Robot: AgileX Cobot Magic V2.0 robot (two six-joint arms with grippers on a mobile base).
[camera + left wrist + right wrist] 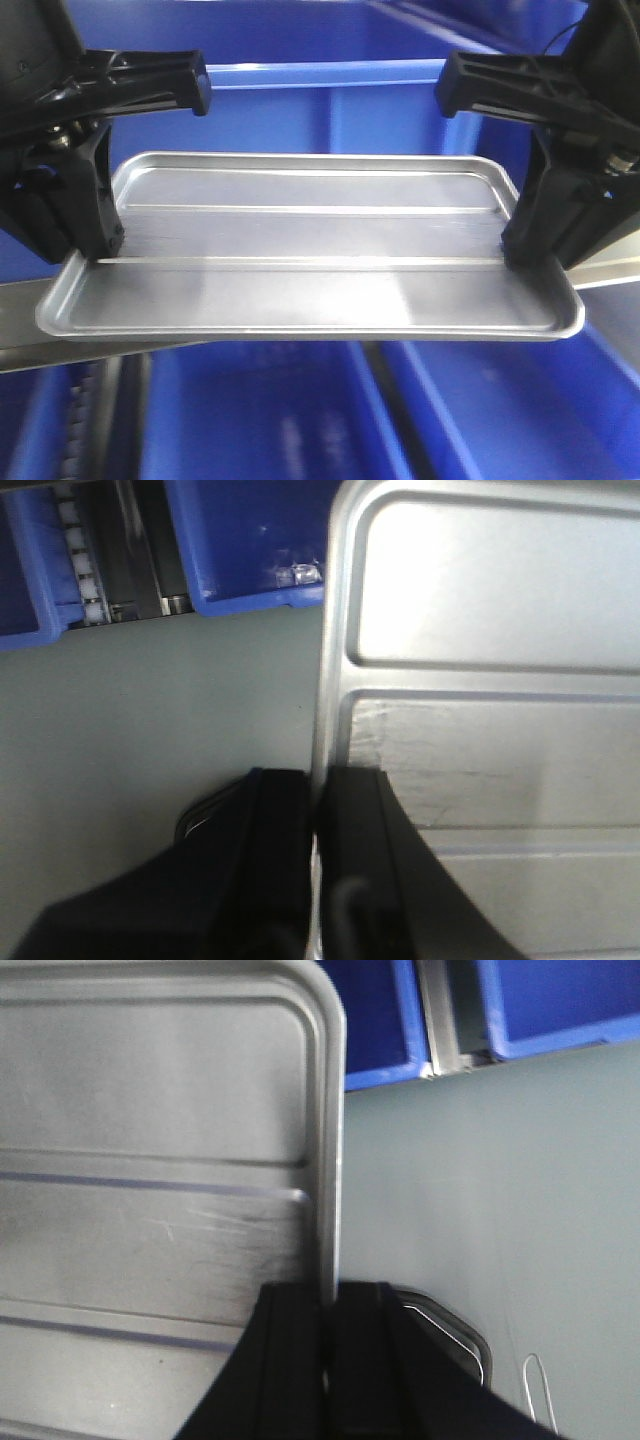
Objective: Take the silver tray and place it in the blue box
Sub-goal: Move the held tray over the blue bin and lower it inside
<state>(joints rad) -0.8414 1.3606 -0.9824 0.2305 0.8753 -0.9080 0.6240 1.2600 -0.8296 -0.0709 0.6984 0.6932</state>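
Observation:
The silver tray (310, 250) hangs level in the air, held by both grippers at its short ends. My left gripper (100, 245) is shut on the tray's left rim; in the left wrist view (318, 790) its black fingers pinch the rim of the tray (490, 680). My right gripper (520, 250) is shut on the right rim; in the right wrist view (328, 1305) the fingers clamp the edge of the tray (150, 1160). The blue box (330, 110) lies behind and below the tray, its lipped rim showing above the tray's far edge.
More blue bins (250, 420) fill the lower front view, with a steel rack rail (30, 300) at the left. Both wrist views show a grey floor (150, 710) (480, 1180) and blue bin corners (250, 550) (540, 1000) with metal rails between them.

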